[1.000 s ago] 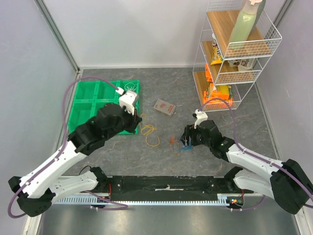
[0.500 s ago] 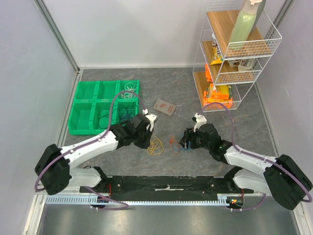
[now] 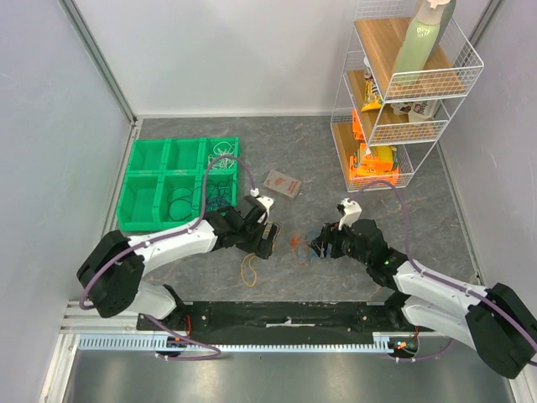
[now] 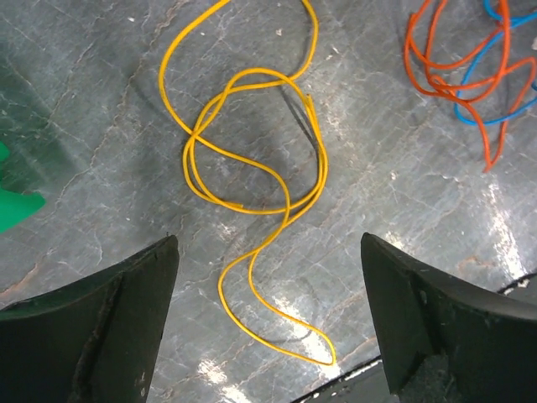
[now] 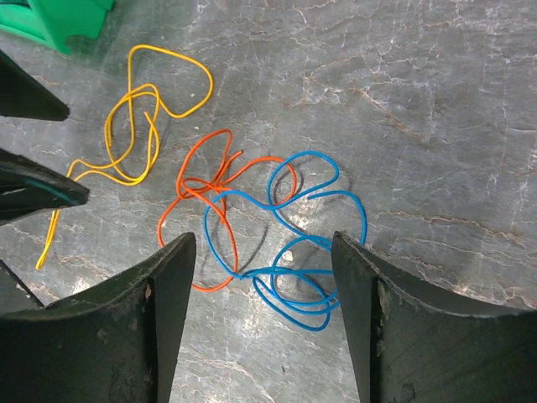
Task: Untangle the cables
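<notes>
A loose yellow cable (image 4: 322, 164) lies flat on the grey table, straight under my left gripper (image 4: 268, 245), which is wide open with nothing in it. From above, the yellow cable (image 3: 249, 267) trails toward the near edge below the left gripper (image 3: 267, 238). An orange cable (image 5: 180, 204) and a blue cable (image 5: 289, 277) lie tangled together. My right gripper (image 5: 264, 241) hovers open over the blue loops, touching neither cable. In the top view the right gripper (image 3: 322, 247) is beside that tangle (image 3: 300, 249).
A green compartment tray (image 3: 144, 220) at the left holds more cable loops (image 3: 220, 164). A small flat packet (image 3: 283, 183) lies mid-table. A wire shelf rack (image 3: 403, 92) stands at the back right. A black rail (image 3: 285, 317) runs along the near edge.
The left arm came down low over the table. Its gripper went from shut to wide open, and the yellow cable now lies stretched toward the near edge. The right arm barely moved.
</notes>
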